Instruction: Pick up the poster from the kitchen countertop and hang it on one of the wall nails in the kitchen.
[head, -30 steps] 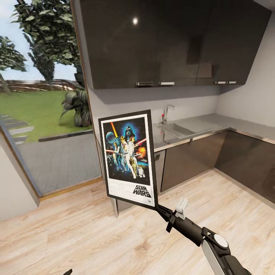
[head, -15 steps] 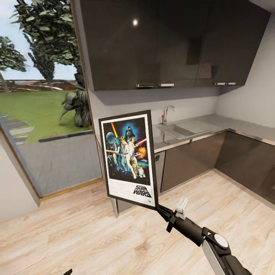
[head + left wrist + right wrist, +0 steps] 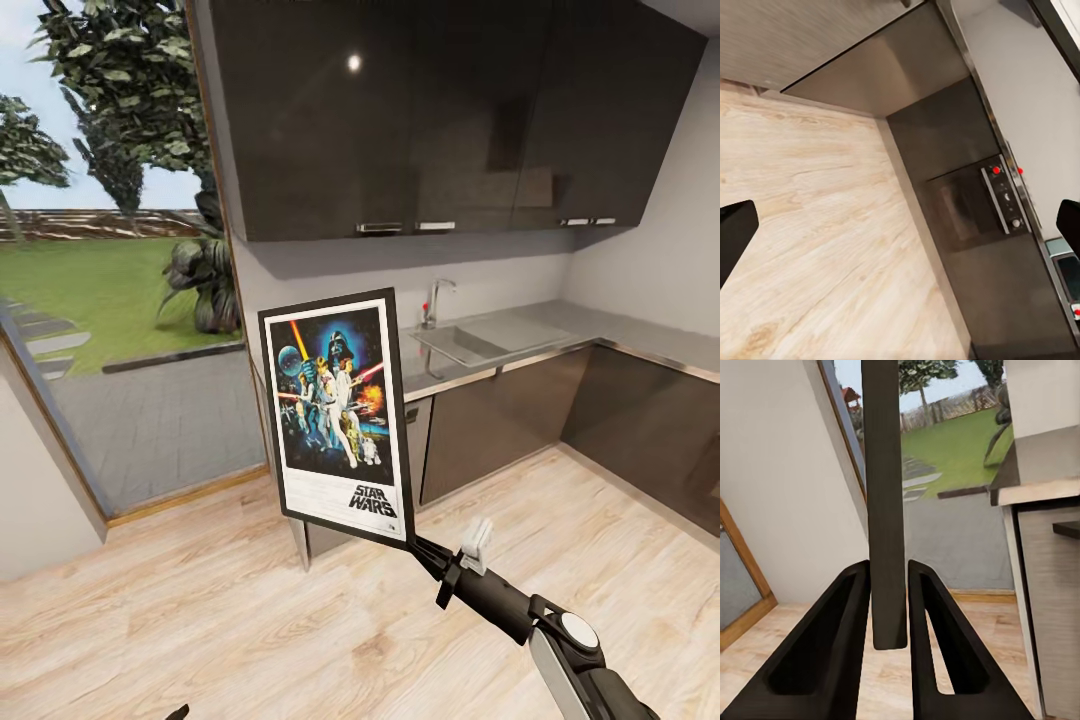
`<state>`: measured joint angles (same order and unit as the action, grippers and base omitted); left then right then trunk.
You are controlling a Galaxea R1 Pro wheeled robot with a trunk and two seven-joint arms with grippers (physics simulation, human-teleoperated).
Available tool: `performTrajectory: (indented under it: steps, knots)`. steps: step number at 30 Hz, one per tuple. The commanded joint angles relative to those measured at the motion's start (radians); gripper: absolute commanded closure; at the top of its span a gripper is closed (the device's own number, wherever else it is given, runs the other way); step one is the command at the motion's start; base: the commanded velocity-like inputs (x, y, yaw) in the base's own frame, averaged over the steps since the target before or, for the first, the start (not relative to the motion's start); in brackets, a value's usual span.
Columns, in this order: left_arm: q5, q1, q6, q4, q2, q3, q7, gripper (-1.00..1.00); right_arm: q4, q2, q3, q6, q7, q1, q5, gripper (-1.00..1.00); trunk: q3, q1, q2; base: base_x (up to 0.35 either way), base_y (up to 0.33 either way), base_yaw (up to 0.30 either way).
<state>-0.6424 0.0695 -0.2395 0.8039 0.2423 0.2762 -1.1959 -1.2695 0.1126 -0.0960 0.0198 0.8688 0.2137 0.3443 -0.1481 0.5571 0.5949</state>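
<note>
The poster [image 3: 335,415] stands upright in mid-air in front of me, with its black frame, white border and "STAR WARS" lettering. My right gripper [image 3: 425,550] is shut on its lower right corner. In the right wrist view the poster [image 3: 885,502] shows edge-on as a dark strip, pinched between the two black fingers [image 3: 832,660] of the right gripper [image 3: 889,637]. The light-grey kitchen countertop [image 3: 650,335] runs behind it at the right, over dark cabinets. My left gripper [image 3: 900,225] is open, its fingertips far apart over the wooden floor.
Dark glossy wall cabinets [image 3: 430,110] hang above a sink [image 3: 465,342] with a tap [image 3: 437,297]. A large glass pane [image 3: 110,300] at the left looks onto a garden. A built-in oven [image 3: 979,202] with red knobs sits in the lower cabinets. Light wooden floor [image 3: 250,620] lies open around me.
The whole head view has shifted a little, so the camera moved. The poster stays in the right gripper, in the same pose.
</note>
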Motion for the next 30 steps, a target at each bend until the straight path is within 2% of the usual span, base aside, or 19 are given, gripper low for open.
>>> performTrajectory:
  steps: [1, 28, 30]
  knots:
    - [-0.005, 0.001, -0.011, 0.001, 0.000, 0.000, -0.001, -1.00, 0.001, 0.001, -0.002, 0.000, 0.003, 0.001, 0.007, 1.00, 0.002, -0.004, -0.006, 0.000, 0.000, 0.000]
    - [-0.005, 0.001, -0.011, 0.001, 0.000, 0.000, -0.001, -1.00, 0.001, 0.001, -0.002, 0.000, 0.003, 0.001, 0.007, 1.00, 0.086, -0.107, -0.195, 0.000, 0.000, 0.000]
    - [-0.005, 0.000, -0.011, 0.001, 0.000, 0.000, -0.001, -1.00, 0.001, 0.001, -0.002, 0.000, 0.003, 0.001, 0.007, 1.00, 0.086, -0.107, -0.195, 0.000, 0.000, 0.000]
